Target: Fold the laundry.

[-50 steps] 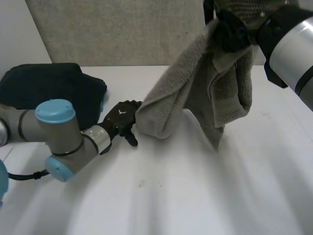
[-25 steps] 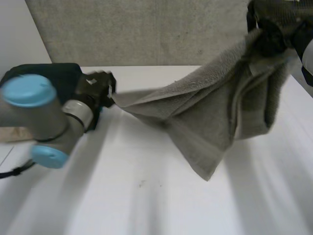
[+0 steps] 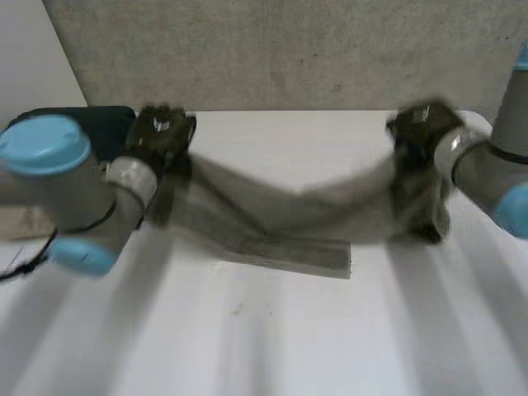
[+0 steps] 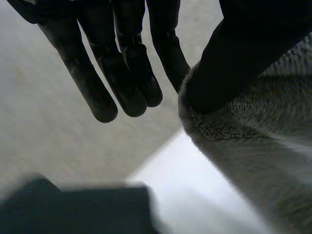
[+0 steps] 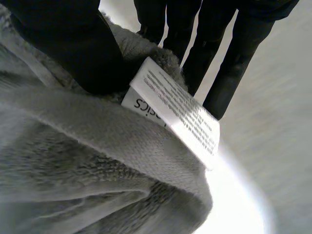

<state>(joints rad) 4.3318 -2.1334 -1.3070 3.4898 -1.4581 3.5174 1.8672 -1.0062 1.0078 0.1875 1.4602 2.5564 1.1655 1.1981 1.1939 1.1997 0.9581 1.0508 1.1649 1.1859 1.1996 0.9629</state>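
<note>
A grey towel (image 3: 289, 216) hangs stretched between my two hands, sagging in the middle, its lower edge trailing on the white table (image 3: 272, 330). My left hand (image 3: 161, 136) holds the towel's left end above the table's back left. In the left wrist view the left hand (image 4: 122, 63) pinches a towel corner (image 4: 253, 161) between thumb and a straight finger. My right hand (image 3: 421, 136) holds the right end at about the same height. In the right wrist view the right hand (image 5: 68, 44) clamps bunched towel (image 5: 73, 161) beside its white label (image 5: 175, 112).
A pile of dark cloth (image 3: 99, 118) lies at the table's back left, just behind my left arm, and the dark cloth (image 4: 78, 209) also lies below the left hand. A grey wall (image 3: 289, 49) stands behind the table.
My left hand closed on the towel's lower corner and pulled it up and to the left. The right hand came down from high at the right, so the towel went from hanging to stretched.
</note>
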